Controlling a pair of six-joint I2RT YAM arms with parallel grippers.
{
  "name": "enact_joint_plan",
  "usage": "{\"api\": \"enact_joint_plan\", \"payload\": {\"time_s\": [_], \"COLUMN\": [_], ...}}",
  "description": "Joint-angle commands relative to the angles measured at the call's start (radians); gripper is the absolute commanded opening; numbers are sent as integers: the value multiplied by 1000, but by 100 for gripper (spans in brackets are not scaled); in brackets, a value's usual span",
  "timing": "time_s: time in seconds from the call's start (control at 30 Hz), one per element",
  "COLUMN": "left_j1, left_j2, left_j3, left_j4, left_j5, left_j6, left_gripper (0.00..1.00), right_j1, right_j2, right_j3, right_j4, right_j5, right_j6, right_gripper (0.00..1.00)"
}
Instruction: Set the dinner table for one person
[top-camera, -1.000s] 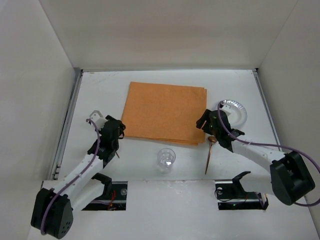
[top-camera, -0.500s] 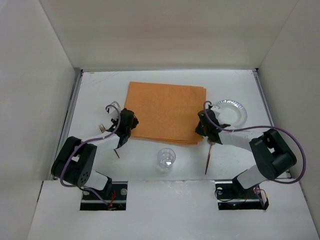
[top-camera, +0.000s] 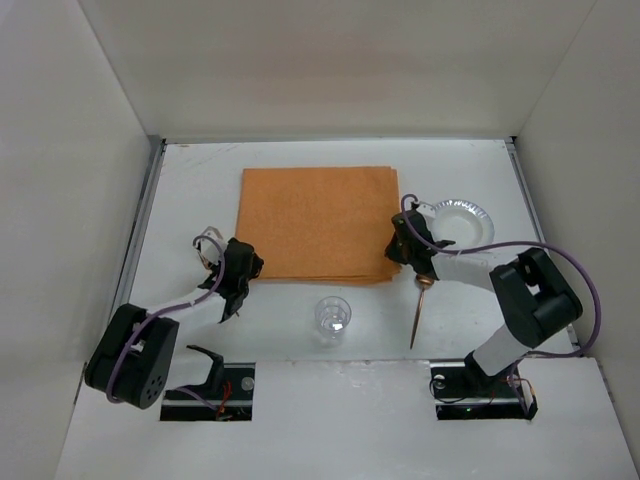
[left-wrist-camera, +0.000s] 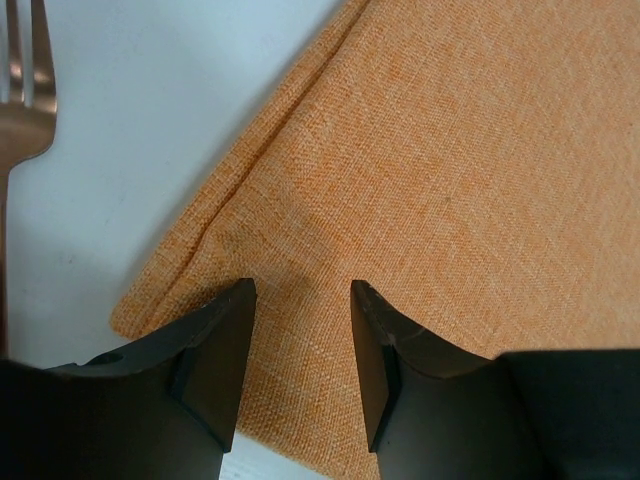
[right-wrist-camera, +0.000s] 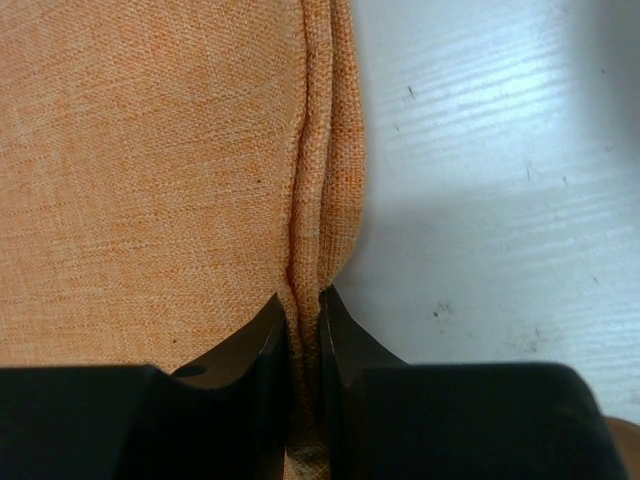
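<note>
A: Right gripper (right-wrist-camera: 303, 305) pinched shut on the near right corner of the mat (top-camera: 318, 222). Left gripper (left-wrist-camera: 300, 300) jaws apart over the near left corner.
B: Dinner table (top-camera: 200, 170) spreads beneath everything. The right should likely let go of the mat next.
</note>
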Motion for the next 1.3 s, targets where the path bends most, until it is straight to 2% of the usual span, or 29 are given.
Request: {"api": "enact_joint_plan", "payload": {"time_s": [0.0,0.13,0.17,0.3,0.33,0.47,0.6,0.7,0.83,0.9,0.97,1.07,1.13,1.27], "left_j1": [-23,-46,-51,-88,-104,-175,-209,-215,-183,-169,-154,-140,-137,-134], "left_j2": [-60,-152,-174,-249,-263,-280,-204,-133,-55,-44,-42,-39,-25,-1], "left_j3": [-26,-18,-12,34,46,83,103,102,103,91,74,63,63,57], "left_j4": [-129,-206,-218,-258,-266,-275,-166,-54,7,20,30,52,81,124], "left_j5": [-23,-58,-66,-90,-107,-191,-175,-124,-67,-54,-47,-38,-35,-8], "left_j6": [-4,1,3,13,21,61,75,81,81,78,72,72,76,79], "left_gripper": [41,41,41,41,41,43,44,44,44,44,44,44,45,45], "right_j1": [-10,-22,-25,-27,-27,-21,33,137,183,196,223,257,260,217], "right_j2": [-81,-166,-181,-242,-262,-331,-350,-321,-250,-276,-353,-443,-466,-390], "right_j3": [-49,-80,-82,-76,-73,-63,-47,-20,-11,-43,-80,-103,-117,-126], "right_j4": [5,-20,-23,-12,-14,-57,-86,-74,-139,-184,-242,-336,-371,-333], "right_j5": [15,41,40,44,47,76,164,202,178,207,269,339,354,268], "right_j6": [19,9,6,-14,-14,-24,-39,-79,5,39,67,107,134,154], "right_gripper": [10,13,18,54,57,58,54,43,18,15,18,45,57,60]}}
